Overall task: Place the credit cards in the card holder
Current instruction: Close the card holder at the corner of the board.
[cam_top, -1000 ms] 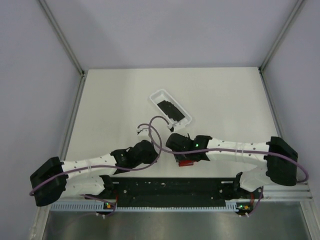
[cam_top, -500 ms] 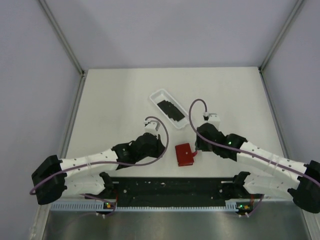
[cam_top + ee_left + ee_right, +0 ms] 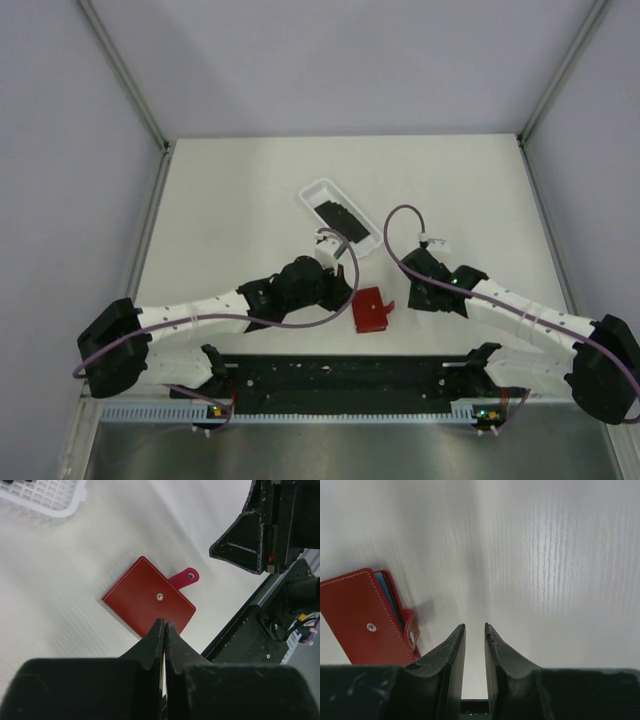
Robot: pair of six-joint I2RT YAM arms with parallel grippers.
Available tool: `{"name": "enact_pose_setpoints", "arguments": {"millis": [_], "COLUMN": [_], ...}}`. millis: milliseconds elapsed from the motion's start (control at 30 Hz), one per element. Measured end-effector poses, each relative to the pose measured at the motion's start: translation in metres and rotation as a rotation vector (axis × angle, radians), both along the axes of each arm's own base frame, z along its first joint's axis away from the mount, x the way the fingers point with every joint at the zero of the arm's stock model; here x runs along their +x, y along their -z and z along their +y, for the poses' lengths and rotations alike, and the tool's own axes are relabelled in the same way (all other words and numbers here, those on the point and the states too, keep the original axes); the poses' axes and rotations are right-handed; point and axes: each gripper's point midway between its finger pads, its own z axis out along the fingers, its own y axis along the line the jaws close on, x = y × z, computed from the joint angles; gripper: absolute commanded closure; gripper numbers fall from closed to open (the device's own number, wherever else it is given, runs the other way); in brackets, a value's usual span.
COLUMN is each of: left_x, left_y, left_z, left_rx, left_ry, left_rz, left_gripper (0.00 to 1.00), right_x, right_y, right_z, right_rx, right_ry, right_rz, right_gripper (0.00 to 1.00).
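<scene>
- L arm [image 3: 200,312]: on my overhead feed it lies low and long from the near-left, black elbow block out wide, forearm angled in twd centre.
- L gripper [image 3: 164,626]: wrist cam shows the fingertips [image 3: 156,636] all but pressed together, a hairline slit btwn them, gripping nothing.
- R arm [image 3: 520,318]: roughly mirrors it from the near-right, forearm slanting in twd centre.
- R gripper [image 3: 474,627]: jaws parted by a narrow gap, nothing btwn the pads [image 3: 454,647].
- The two grippers face each other across the middle, apart, no contact.
</scene>
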Motion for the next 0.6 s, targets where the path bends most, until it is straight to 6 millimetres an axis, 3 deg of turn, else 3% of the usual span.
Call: {"name": "enact_pose_setpoints", "arguments": {"millis": [300,600], "left_x": [-0.001,-0.002], "left_y": [0.007,0.057], "left_z": [-0.015,-0.024], "left_rx": [-0.022,0.07], "left_ry": [0.046,0.073], "left_rz": [0.006,0.084], "left_gripper": [1.0,1.0], "right_x": [-0.009,-0.005], "right_y": [0.014,0.013], "right_z": [0.014,0.032], "right_rx": [0.07,0.148], "right_ry": [-0.058,-0.125], "right_rz": [0.037,0.016], "right_gripper": [0.83,0.86]}}
